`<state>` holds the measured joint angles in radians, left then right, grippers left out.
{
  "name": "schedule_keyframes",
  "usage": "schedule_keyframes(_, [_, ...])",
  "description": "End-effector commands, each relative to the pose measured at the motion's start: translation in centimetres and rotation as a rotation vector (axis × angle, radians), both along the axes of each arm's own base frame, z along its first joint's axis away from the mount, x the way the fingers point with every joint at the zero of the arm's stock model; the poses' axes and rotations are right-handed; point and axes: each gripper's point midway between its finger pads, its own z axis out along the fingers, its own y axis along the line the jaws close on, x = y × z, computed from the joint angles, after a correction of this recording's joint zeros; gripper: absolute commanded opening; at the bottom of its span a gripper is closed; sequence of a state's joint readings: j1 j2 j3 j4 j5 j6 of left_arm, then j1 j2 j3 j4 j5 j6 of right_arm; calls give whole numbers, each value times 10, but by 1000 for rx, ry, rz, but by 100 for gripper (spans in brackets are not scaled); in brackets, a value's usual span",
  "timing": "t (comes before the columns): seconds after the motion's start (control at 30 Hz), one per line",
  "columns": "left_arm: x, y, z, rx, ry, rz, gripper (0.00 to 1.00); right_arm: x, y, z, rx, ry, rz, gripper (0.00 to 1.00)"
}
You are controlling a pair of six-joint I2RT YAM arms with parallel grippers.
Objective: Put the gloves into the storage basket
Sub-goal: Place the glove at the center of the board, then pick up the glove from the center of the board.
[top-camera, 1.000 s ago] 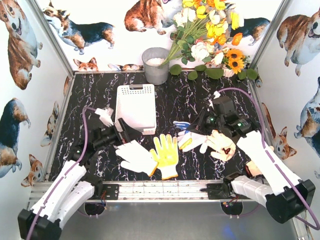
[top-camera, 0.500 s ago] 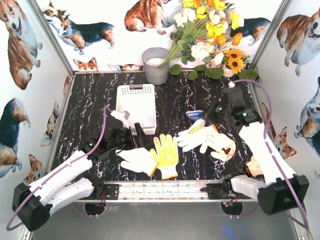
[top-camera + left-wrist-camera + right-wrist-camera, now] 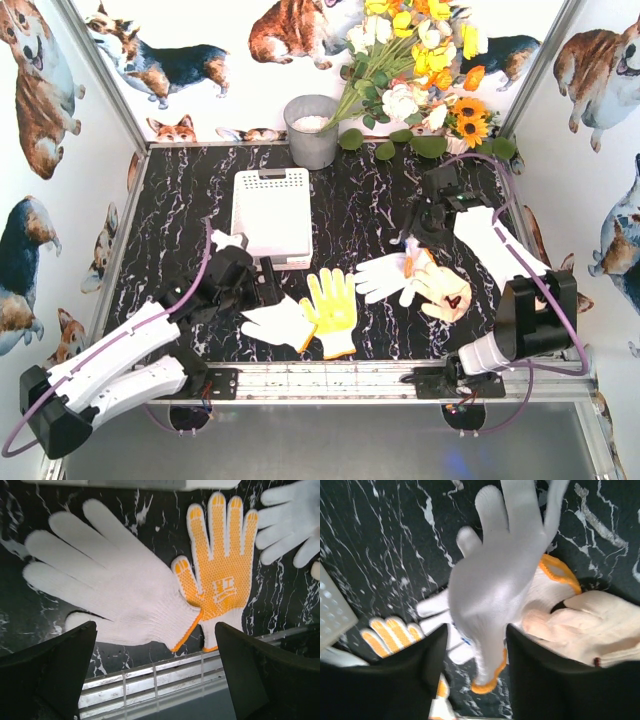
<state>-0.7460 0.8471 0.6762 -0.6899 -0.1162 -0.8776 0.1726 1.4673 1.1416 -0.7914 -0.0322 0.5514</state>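
The white storage basket (image 3: 240, 215) stands left of centre, its corner (image 3: 330, 615) showing in the right wrist view. Before it lie a plain white glove (image 3: 275, 320) (image 3: 110, 585) and a yellow-palmed glove (image 3: 333, 305) (image 3: 220, 580). My left gripper (image 3: 262, 285) (image 3: 155, 680) hovers open over the white glove's fingers. To the right lie a white glove (image 3: 385, 275) and a beige glove (image 3: 440, 290) (image 3: 600, 625). My right gripper (image 3: 425, 225) (image 3: 475, 680) has its jaws apart, with a blurred orange-cuffed white glove (image 3: 495, 580) hanging loose between them.
A grey metal bucket (image 3: 312, 130) stands behind the basket, with a bunch of flowers (image 3: 420, 70) at the back right. An aluminium rail (image 3: 320, 380) runs along the near edge. Printed walls close in both sides.
My right gripper lifted a white glove, drew back to the right and parted its jaws; the glove now slips free. My left arm came down over the plain white glove.
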Motion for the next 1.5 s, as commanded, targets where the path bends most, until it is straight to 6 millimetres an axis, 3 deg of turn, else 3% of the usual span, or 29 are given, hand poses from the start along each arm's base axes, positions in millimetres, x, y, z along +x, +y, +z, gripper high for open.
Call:
schedule_keyframes(0.0, [12,15,29,107,-68,14,100,10,-3,38,-42,-128,66,65])
schedule_keyframes(0.03, [12,19,28,129,-63,19,100,8,-5,49,-53,-147,79,76])
schedule_keyframes(0.13, [6,31,14,180,-6,75,100,-5,3,79,-3,-177,118,90])
schedule_keyframes(0.3, [-8,51,-20,214,80,199,100,-46,42,98,111,-198,205,94])
schedule_keyframes(0.5, [-14,42,-45,178,165,248,89,-89,84,80,183,-143,272,93])
schedule_keyframes(0.7, [-8,26,-63,163,183,211,74,-112,98,58,202,-95,296,91])
schedule_keyframes(0.93, [-5,24,-75,210,191,193,65,-123,107,51,226,-79,301,91])
schedule_keyframes(1.07, [-9,5,-72,201,161,101,62,-127,110,46,235,-62,311,91])
schedule_keyframes(1.27, [-25,-37,-52,195,24,-125,62,-131,122,41,305,-55,312,91])
schedule_keyframes(1.47, [-51,-63,-60,258,-2,-302,61,-133,124,37,328,-53,300,91])
